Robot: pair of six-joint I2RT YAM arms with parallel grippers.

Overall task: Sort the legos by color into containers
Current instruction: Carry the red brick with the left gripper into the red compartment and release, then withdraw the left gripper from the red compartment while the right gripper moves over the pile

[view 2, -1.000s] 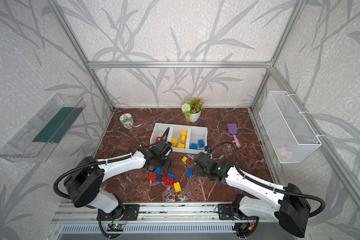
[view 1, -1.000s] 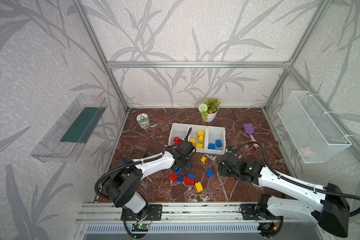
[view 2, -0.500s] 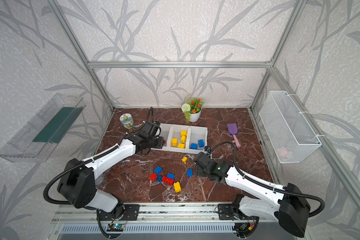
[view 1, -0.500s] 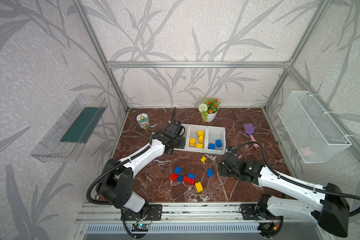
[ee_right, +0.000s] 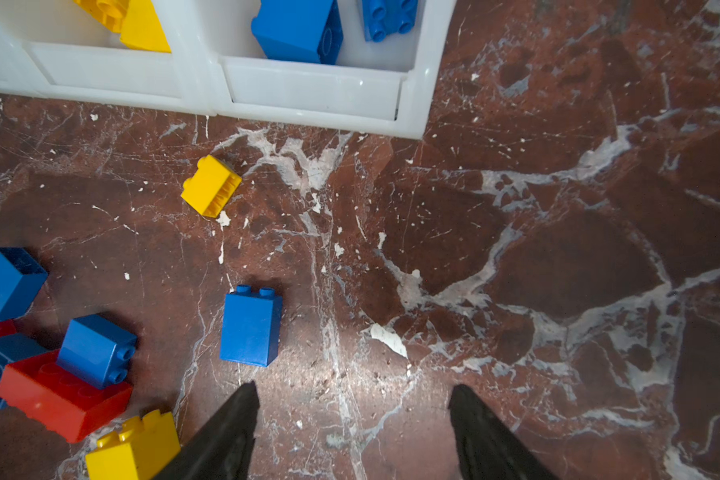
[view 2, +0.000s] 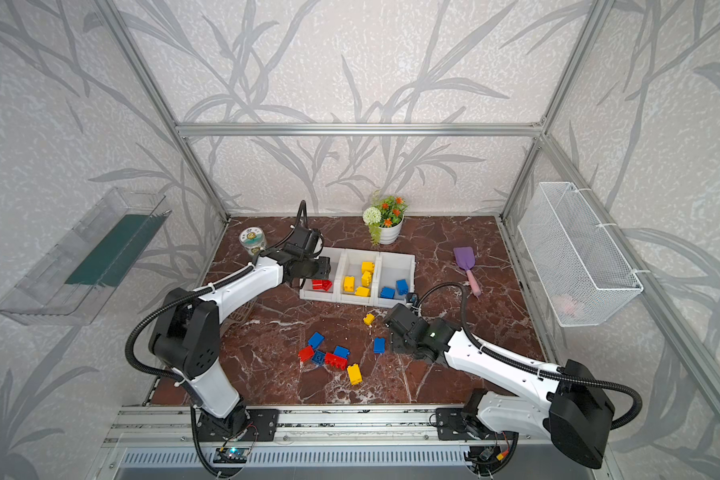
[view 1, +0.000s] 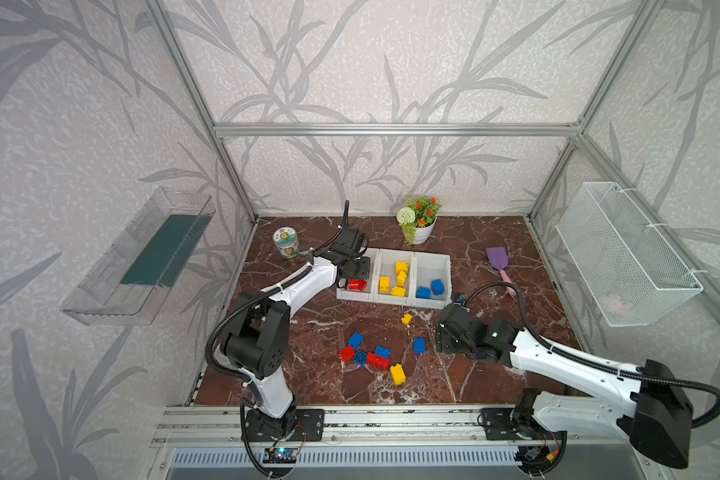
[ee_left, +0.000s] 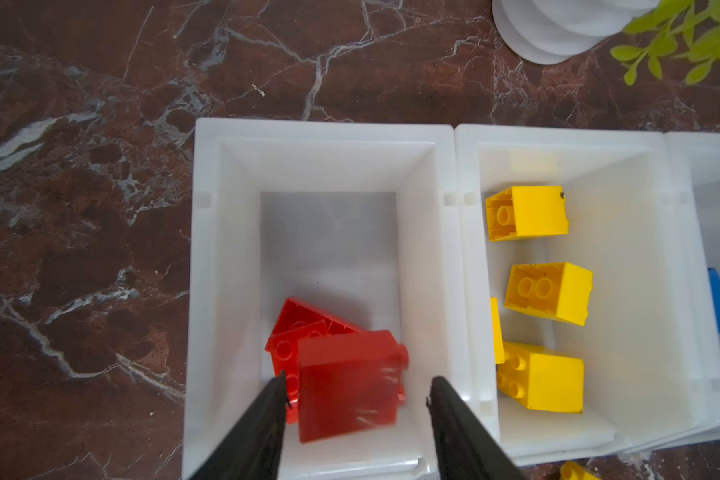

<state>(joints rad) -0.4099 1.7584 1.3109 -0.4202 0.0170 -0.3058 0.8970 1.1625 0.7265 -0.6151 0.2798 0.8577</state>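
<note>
The left gripper [ee_left: 356, 380] hangs spread over the containers' [view 1: 429, 302] left-end bin, a blurred red brick [ee_left: 350, 399] loose between its jaws. The right gripper [ee_right: 352, 395], spread and empty, hovers over the counter [view 1: 474, 249]. About 8 legos [view 1: 419, 345] are binned and 8 lie unsorted.

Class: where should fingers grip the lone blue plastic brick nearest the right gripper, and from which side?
Pinch the lone blue plastic brick across its long smooth sides, descending from above: it lies uncrowded on its side, studs toward the white plastic bins.
</note>
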